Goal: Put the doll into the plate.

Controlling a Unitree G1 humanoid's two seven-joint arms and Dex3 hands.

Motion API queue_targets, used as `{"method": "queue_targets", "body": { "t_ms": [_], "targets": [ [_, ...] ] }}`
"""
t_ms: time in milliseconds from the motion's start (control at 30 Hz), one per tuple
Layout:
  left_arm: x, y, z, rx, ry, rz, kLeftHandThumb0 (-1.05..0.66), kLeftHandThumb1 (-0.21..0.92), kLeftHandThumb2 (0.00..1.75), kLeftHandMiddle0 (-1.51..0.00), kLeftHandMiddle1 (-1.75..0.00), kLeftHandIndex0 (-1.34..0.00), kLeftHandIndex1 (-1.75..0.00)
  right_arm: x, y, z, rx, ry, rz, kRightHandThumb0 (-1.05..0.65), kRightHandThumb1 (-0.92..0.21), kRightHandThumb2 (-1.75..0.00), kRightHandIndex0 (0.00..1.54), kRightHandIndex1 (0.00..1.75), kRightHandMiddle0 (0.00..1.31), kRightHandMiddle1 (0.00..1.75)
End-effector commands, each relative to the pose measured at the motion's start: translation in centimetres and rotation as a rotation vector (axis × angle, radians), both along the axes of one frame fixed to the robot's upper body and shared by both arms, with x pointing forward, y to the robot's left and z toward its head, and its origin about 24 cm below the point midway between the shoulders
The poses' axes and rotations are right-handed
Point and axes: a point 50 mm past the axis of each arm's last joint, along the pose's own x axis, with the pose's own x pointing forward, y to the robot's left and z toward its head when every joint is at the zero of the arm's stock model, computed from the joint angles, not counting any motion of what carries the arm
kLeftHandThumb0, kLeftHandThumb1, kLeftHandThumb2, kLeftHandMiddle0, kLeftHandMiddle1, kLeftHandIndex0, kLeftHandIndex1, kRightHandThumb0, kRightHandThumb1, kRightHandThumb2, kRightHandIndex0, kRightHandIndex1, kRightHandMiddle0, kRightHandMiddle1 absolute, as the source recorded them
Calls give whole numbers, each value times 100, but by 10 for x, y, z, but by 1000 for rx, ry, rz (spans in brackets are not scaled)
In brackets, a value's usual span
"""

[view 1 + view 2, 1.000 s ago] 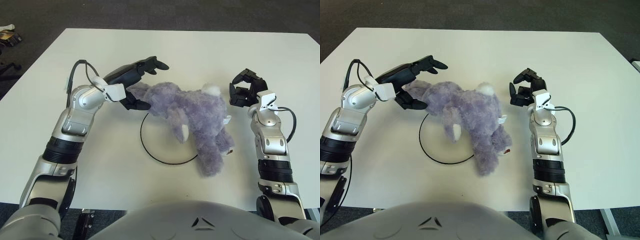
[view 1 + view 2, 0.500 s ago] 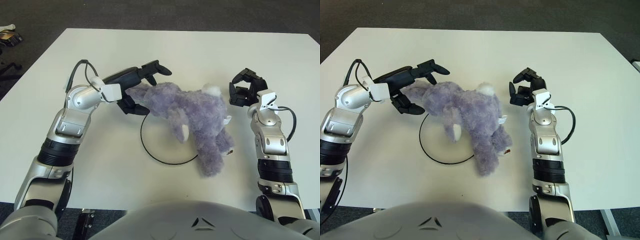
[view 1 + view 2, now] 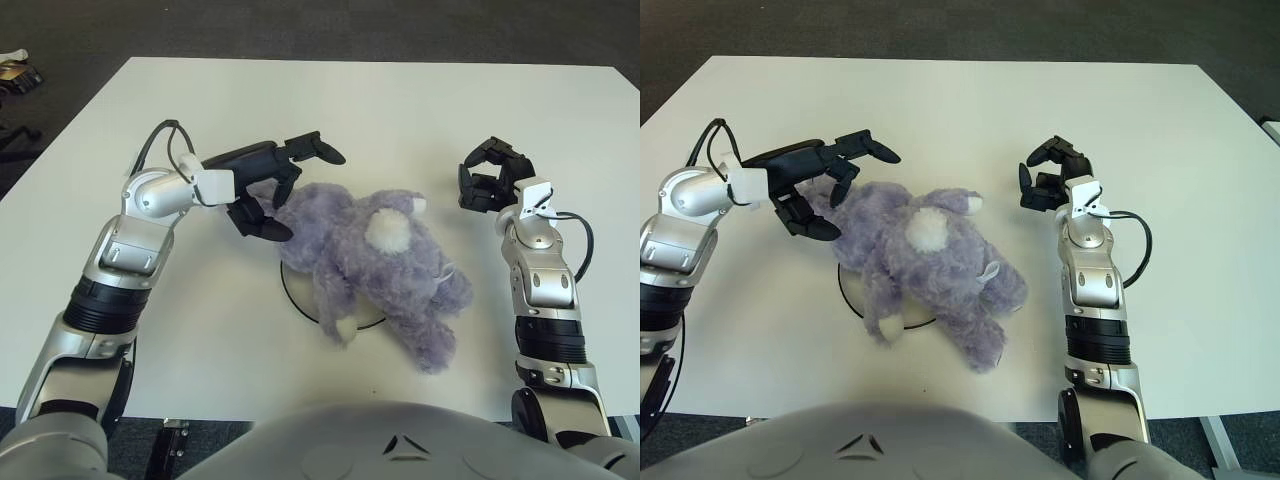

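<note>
The doll [image 3: 385, 262] is a fluffy purple plush lying on its side across the plate [image 3: 287, 296], a thin black ring flat on the white table. Most of the ring is hidden under the plush; only its left arc and a short front piece show. My left hand [image 3: 290, 190] is at the doll's upper-left end, fingers half open, thumb [image 3: 265, 228] low and touching the fur without gripping it. My right hand [image 3: 490, 182] shows to the right of the doll, apart from it, fingers curled on nothing.
The white table [image 3: 400, 100] stretches well behind and to both sides of the doll. Dark carpet surrounds it, with a small object on the floor [image 3: 15, 65] at the far left. My torso fills the bottom edge.
The doll has rolled over toward the front and left, and now covers more of the ring. My left hand has drawn back slightly left with its fingers half closed. The right hand has not moved.
</note>
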Motion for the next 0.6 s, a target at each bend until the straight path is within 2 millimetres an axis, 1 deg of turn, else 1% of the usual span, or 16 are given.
{"method": "queue_targets", "body": {
  "t_ms": [0,233,467,567],
  "targets": [
    [-1,0,-5,17,2,6,-80,37,88,-113,-175,0,-91,0,0,8,4,-28,-4,-48,-34,-129,118,175,60,175],
    [-3,-5,-8,36,-6,27,-81,37,87,-108,-175,0,-90,0,0,7,8,-24,-4,-47,-34,-129,118,175,59,175],
    [-4,-10,-11,59,-48,59,-89,47,78,-109,-175,0,-87,-1,1,7,9,-17,-4,-47,-36,-127,118,175,58,175],
    [-2,-13,-13,61,-42,66,-90,49,76,-109,-175,0,-87,-1,2,7,10,-14,-3,-47,-36,-127,118,175,58,175]
  ]
}}
